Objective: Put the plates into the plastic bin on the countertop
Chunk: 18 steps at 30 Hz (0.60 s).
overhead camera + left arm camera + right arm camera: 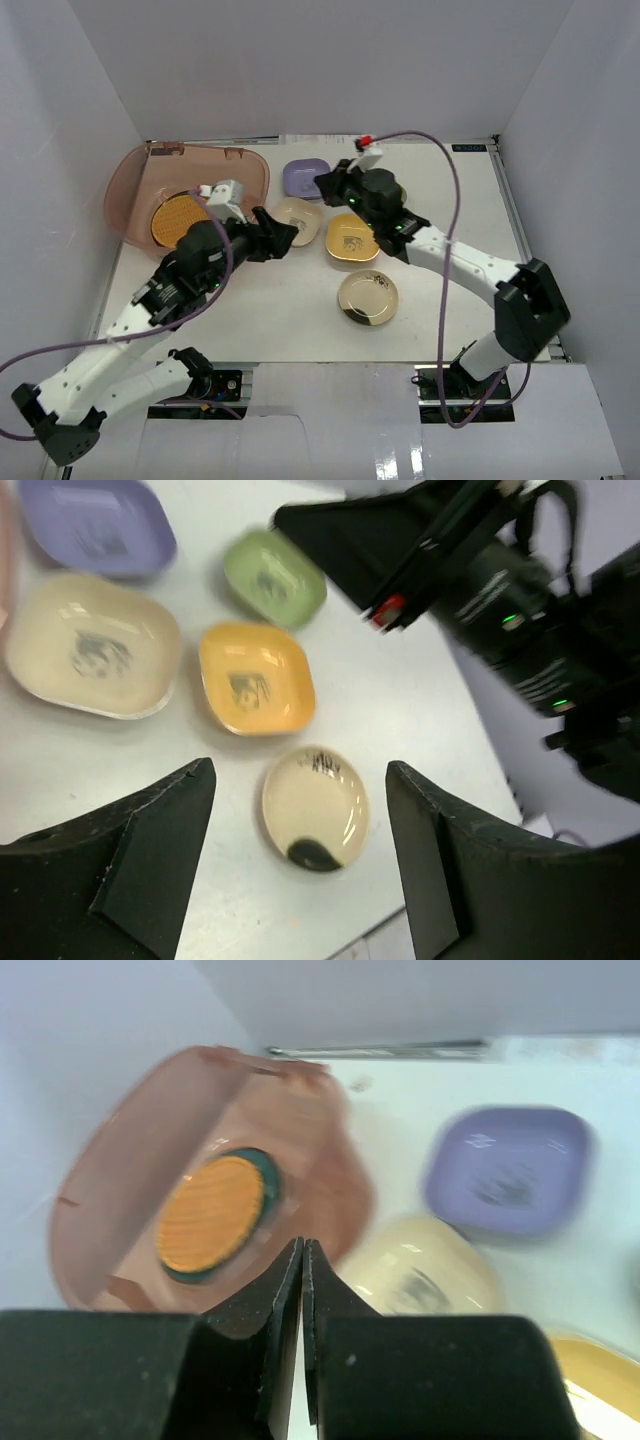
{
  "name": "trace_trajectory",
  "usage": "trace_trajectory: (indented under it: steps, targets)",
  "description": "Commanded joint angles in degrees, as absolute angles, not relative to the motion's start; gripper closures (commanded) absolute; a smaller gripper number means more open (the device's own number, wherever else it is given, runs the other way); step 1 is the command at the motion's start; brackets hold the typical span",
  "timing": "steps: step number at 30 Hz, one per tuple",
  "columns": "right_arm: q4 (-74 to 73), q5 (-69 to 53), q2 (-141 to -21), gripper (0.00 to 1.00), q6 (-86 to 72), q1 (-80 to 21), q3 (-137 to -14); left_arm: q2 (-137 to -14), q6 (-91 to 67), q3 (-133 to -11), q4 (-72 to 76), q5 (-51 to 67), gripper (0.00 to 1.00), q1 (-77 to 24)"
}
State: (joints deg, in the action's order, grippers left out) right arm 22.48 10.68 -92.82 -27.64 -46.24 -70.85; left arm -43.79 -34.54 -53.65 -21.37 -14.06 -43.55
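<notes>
Now mid-task, between picks. 2 plates show in the plastic bin (135, 190) at the far left of the countertop (280, 310): the orange woven plate (178, 222) lies flat on top, with the teal plate (272, 1178) showing only as a dark rim under it. You cannot tell whether anything lies lower.

5 plates wait on the counter, all right way up and apart from one another:
- purple plate (303, 178), farthest back, just right of the bin
- cream plate (298, 213), nearest the bin
- green plate (275, 577), seen only in the left wrist view, beside the right arm
- yellow plate (350, 240), middle
- gold plate (367, 298), nearest the arm bases, round and glossy

Grippers:
- left gripper (278, 232): fingers spread wide, nothing between them, hanging just beside the cream plate; its own camera frames the gold plate
- right gripper (325, 185): fingers pressed together on nothing, above the purple plate

Next move, as you should judge it: pick 1 target for the left, come down over a rim and pinch the edge. These dishes are shallow and slick, so expect a thin bite. Keep the 2 arms apart; they crowd the same patch.
</notes>
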Motion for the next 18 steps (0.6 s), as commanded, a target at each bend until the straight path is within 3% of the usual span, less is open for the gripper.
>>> trace_trajectory:
  steps: [1,5,10,14,18]
  targets:
    - [23.7,8.7,-84.6,0.92,-27.4,-40.3,-56.5,-53.9,-36.4,-51.5,-22.1,0.6,0.21,-43.4]
    - [19.7,4.8,-70.5,0.91,-25.1,-32.5,-45.0,-67.1,-35.8,-49.1,-16.5,10.4,0.26,-45.2]
    - [15.7,-0.3,-59.2,0.79,-24.8,-24.5,-36.0,-79.2,-36.9,-48.5,-9.2,15.7,0.31,-46.1]
    - [15.8,-9.4,-55.9,0.67,-27.5,-18.6,-29.0,-86.7,-37.5,-49.8,-5.5,18.2,0.32,-46.6]
    - [15.8,-13.6,-54.7,0.66,-28.7,-15.6,-25.8,-92.8,-37.2,-51.2,-4.1,18.5,0.35,-46.7]
